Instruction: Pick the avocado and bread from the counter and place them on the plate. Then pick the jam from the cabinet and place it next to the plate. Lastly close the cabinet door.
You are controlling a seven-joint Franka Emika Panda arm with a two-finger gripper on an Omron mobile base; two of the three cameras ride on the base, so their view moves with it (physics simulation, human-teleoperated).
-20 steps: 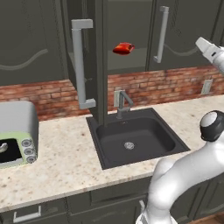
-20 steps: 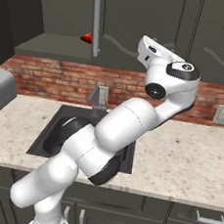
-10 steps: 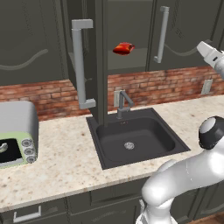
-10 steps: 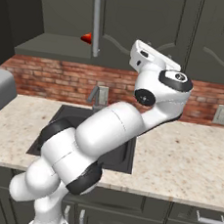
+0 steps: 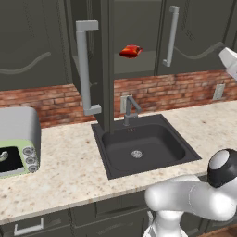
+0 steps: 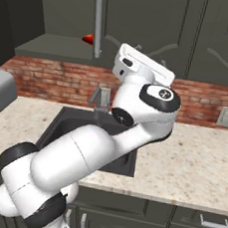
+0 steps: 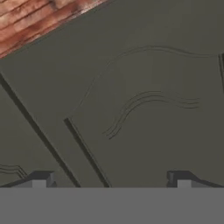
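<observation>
One red jam (image 5: 131, 51) jar sat on the cabinet (image 5: 139, 69) shelf, above and just behind the sink (image 5: 143, 148). Its long axis ran roughly level, side to side along the shelf, and it lay toward the shelf's back; which end was the lid could not be told. From the right base view, only a sliver of it showed past the door handle.

Cabinet door (image 5: 105, 65) stood swung out toward the room, edge-on above the sink's left rear corner, its light-grey bar handle (image 5: 85, 69) upright on the side away from the sink's centre. Open shelf room lay to the right of the jam, up to the next closed door with its own upright handle (image 5: 171, 36).

Gripper (image 7: 109, 180) was up high, right of the sink, facing a closed upper cabinet panel with wavy grooves; a strip of brick backsplash (image 5: 185, 92) crossed one corner of the hand view. Fingertips (image 7: 39, 179) stood spread wide, nothing between them, clear of the panel.

Counter (image 5: 69, 171) lay bare in front of the sink and to its right. Toaster oven (image 5: 16, 141) sat left of the sink, well apart. Faucet (image 5: 129, 109) rose at the sink's rear edge, under the jam.
</observation>
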